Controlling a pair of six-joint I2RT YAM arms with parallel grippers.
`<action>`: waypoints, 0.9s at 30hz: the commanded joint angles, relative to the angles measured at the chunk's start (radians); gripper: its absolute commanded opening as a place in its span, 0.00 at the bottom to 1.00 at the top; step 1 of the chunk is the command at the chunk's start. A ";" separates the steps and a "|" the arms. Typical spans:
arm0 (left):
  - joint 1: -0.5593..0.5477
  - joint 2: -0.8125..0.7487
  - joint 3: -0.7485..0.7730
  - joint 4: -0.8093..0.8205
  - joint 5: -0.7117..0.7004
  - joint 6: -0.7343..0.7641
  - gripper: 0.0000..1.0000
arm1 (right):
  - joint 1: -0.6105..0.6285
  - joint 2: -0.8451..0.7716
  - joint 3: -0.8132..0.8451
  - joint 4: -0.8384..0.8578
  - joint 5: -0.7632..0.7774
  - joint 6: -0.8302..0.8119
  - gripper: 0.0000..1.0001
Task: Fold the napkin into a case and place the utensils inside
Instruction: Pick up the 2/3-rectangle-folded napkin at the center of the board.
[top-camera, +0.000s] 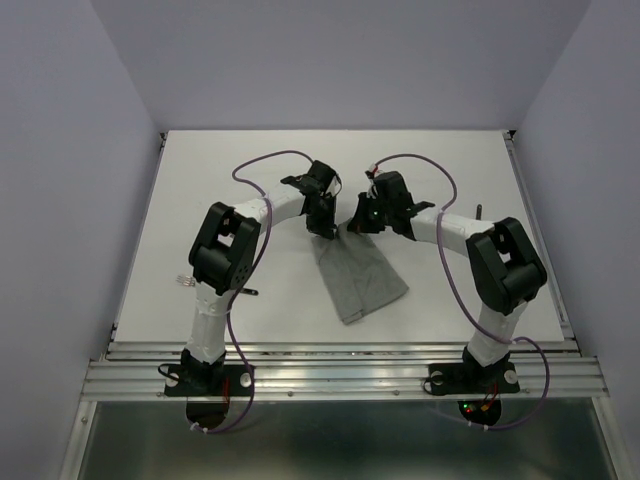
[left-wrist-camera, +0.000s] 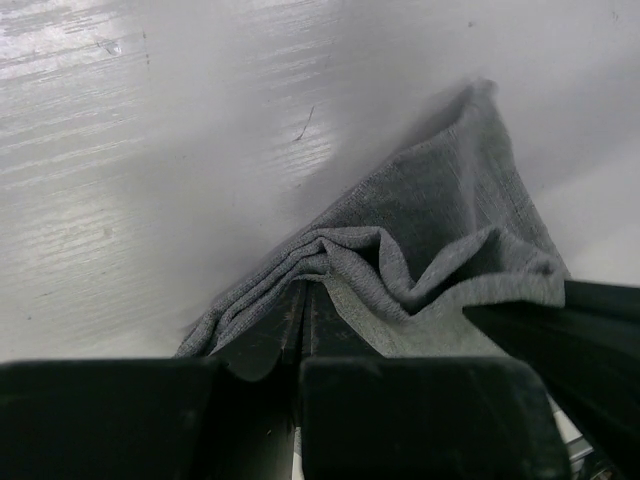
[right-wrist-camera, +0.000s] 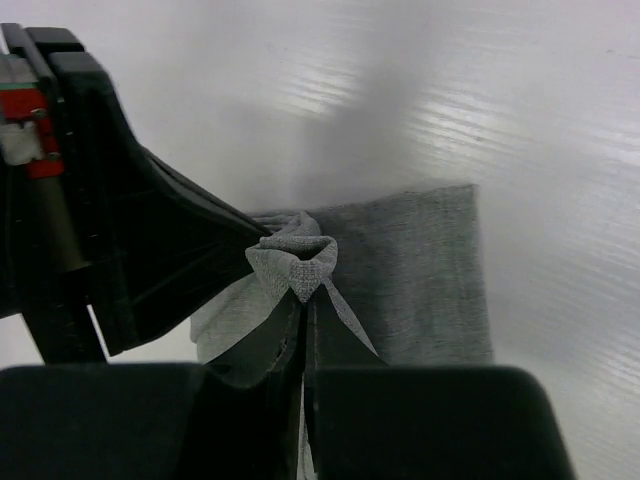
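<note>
Grey napkin (top-camera: 360, 278), folded narrow, being pinched at two corners.
Left gripper (left-wrist-camera: 305, 295) and right gripper (right-wrist-camera: 303, 292) are each clamping bunched cloth; the rest is spreading beyond both.

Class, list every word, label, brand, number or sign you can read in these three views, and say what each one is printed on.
No text can be read in any view.
The napkin is plain grey, with no print or tag showing.
The red and white patch at the left edge of the right wrist view is too blurred to show any characters.
The small green light near the bottom of the top view is a lamp, not writing.
</note>
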 joint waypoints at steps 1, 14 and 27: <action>0.007 0.020 0.009 -0.021 -0.021 0.002 0.00 | 0.052 -0.053 0.020 0.014 0.100 0.044 0.01; 0.012 0.017 -0.013 -0.016 -0.005 -0.009 0.00 | 0.126 -0.004 0.072 -0.037 0.205 0.088 0.03; 0.013 0.025 -0.024 -0.012 -0.002 -0.008 0.00 | 0.126 -0.077 0.045 -0.129 0.407 0.055 0.53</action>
